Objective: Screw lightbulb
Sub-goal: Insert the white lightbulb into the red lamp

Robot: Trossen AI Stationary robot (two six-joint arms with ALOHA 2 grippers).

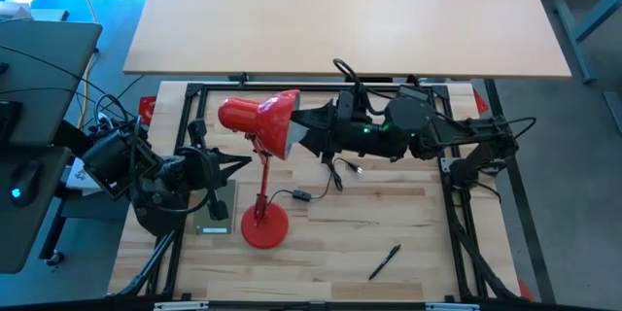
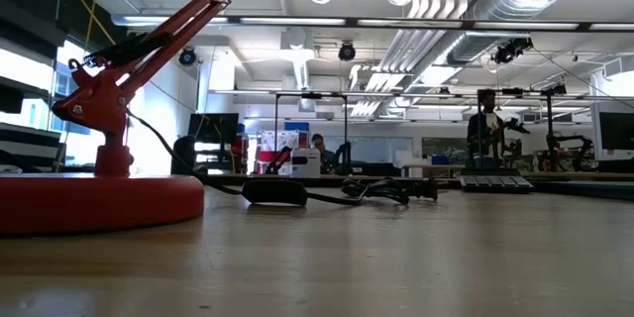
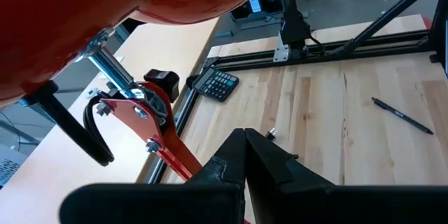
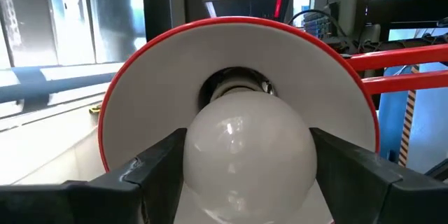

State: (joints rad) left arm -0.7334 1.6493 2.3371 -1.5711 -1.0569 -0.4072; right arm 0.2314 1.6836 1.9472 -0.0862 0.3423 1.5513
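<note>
1. The right end effector (image 4: 245,175) grips the lightbulb (image 4: 245,150), one finger on each side of its white globe.
2. The lightbulb sits inside the red lamp shade (image 4: 238,49), its base at the socket.
3. The left end effector (image 3: 241,161) is closed on nothing, beside the red lamp arm (image 3: 150,122).
4. The lamp base (image 1: 263,226) stands on the worktop (image 1: 389,224); a black pen (image 1: 384,261) lies apart.

Red lamp (image 1: 260,126) with white-lined shade, white lightbulb (image 4: 245,150), black pen (image 1: 384,262), pale wood table (image 1: 389,214).
</note>
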